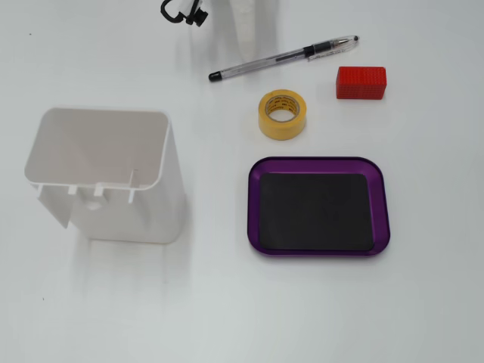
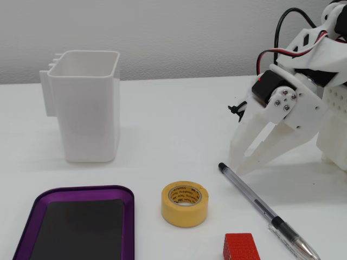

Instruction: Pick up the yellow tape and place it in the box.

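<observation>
The yellow tape [image 1: 283, 114] [image 2: 185, 203] lies flat on the white bench [image 1: 227, 302] [image 2: 162, 124], core axis vertical, tan cardboard core visible. Nothing touches it. In a fixed view from above, the roll sits to the right of the box [image 1: 318, 206], apart from it. In a fixed view from the side, the box [image 2: 76, 223] lies to the left of the roll with a clear gap between them. The box is a tall white container, and nothing lies in it.

A red block [image 1: 361, 82] [image 2: 239, 247] rests on the bench near the roll, not touching it. A clear pen [image 1: 283, 57] [image 2: 263, 209] with a black cap lies diagonally on the bench, apart from the roll. A shallow purple tray with a black floor lies flat, apart from the roll.

The gripper [image 2: 238, 166] is white. Its fingers [image 2: 245, 135] point down toward the bench, closed and holding nothing, with the tips close above the end of the pen. The gripper stands well apart from the roll
</observation>
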Available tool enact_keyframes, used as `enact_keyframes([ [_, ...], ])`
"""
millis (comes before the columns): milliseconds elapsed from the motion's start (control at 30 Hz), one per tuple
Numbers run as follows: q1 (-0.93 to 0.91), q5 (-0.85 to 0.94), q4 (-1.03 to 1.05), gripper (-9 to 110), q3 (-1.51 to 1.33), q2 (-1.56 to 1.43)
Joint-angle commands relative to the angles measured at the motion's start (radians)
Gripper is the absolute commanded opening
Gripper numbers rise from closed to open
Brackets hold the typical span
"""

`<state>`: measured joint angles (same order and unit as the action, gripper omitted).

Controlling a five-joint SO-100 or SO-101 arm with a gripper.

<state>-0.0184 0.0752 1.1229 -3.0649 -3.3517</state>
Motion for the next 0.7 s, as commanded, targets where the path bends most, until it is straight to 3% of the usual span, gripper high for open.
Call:
enact_keyframes([
  [0,0.009,-0.005,-0.020,0,-0.012,-0.074],
  [667,0.009,0.003,-0.020,0,-0.012,-0.074],
])
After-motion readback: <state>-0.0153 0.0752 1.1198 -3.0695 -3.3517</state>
